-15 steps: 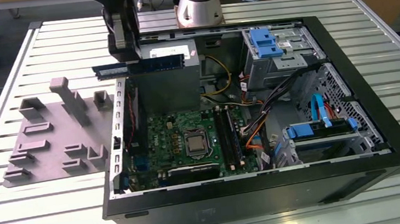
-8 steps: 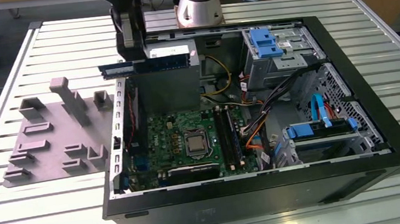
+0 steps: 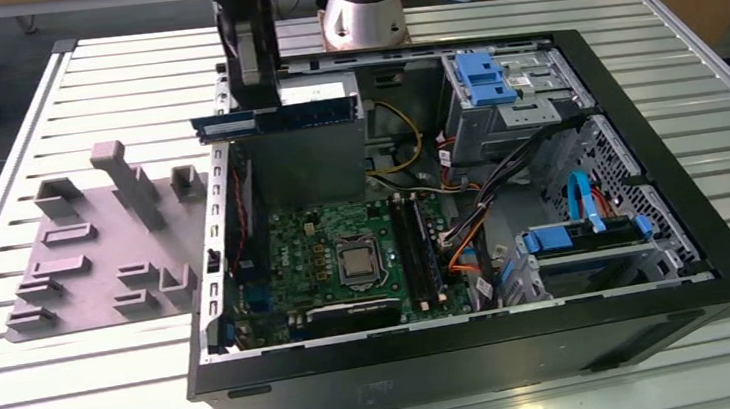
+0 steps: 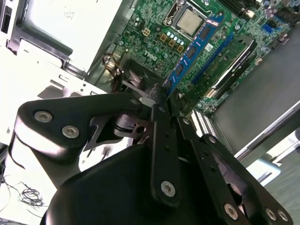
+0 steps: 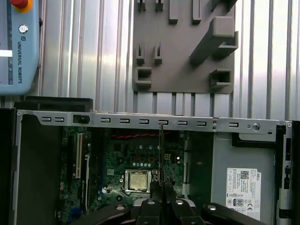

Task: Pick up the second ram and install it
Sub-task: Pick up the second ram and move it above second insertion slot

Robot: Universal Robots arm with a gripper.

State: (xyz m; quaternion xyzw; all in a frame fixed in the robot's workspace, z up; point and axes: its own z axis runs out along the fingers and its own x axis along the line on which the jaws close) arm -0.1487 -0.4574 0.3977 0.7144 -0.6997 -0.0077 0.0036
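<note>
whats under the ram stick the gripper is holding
The second ram, clamped in the gripper, hangs over the open case's motherboard, near the CPU socket. The strip of board directly beneath the stick is covered by it, and the gripper hides more.

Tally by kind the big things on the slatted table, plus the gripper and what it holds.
gripper: 1
second ram, held in it over the case: 1
open computer case: 1
grey holder plate: 1
Total: 4
</note>
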